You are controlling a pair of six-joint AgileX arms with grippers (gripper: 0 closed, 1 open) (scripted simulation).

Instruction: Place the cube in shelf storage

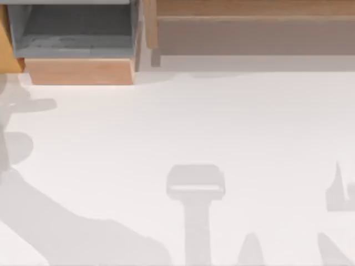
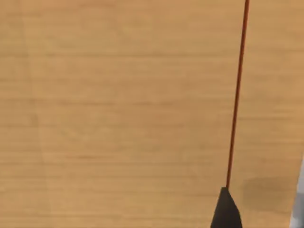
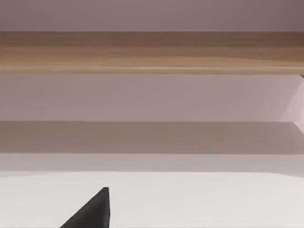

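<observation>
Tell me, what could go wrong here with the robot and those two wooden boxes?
1. The left tool looks very close to a pale wooden surface; pushing forward could bump it.
2. The right tool faces the shelf storage; it might knock a board's edge.
3. The grey-lined box stands right beside the shelf, so the wrong one might get picked.

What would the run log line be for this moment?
shelf storage: table's far right | grey-lined box: far left | left finger tip: facing wood panel | right finger tip: facing shelf
</observation>
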